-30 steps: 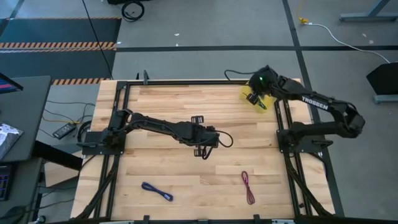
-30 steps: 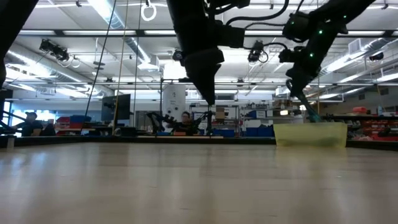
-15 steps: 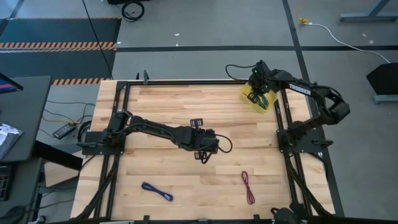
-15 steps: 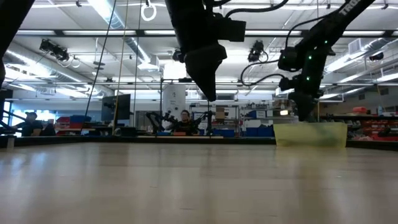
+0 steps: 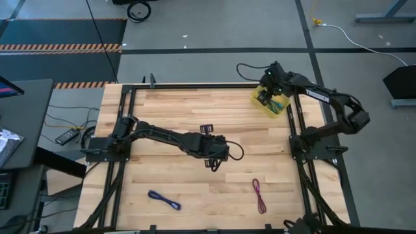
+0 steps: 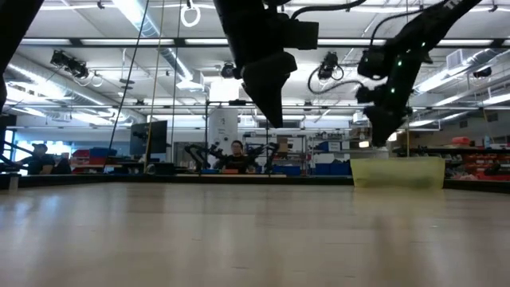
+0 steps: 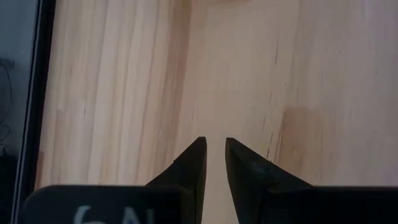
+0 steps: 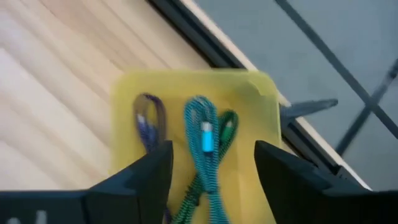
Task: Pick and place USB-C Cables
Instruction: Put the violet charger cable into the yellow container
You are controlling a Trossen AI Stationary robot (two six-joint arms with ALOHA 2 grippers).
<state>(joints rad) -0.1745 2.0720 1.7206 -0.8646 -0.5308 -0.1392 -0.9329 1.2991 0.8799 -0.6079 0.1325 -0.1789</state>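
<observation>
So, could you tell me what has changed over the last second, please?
The right gripper, over the yellow tray, opened and let go of the teal cable, which now lies in the tray beside the violet cable and green cable. The left gripper drifted slightly over the table's middle. The blue cable and maroon cable have not moved.

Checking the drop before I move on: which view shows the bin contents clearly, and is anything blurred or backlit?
Right wrist view: soft but readable, teal cable, green cable and violet cable lie in the yellow bin between the open right gripper. Low view: both arms are backlit silhouettes against ceiling lights. High view: evenly lit, bin contents tiny.
</observation>
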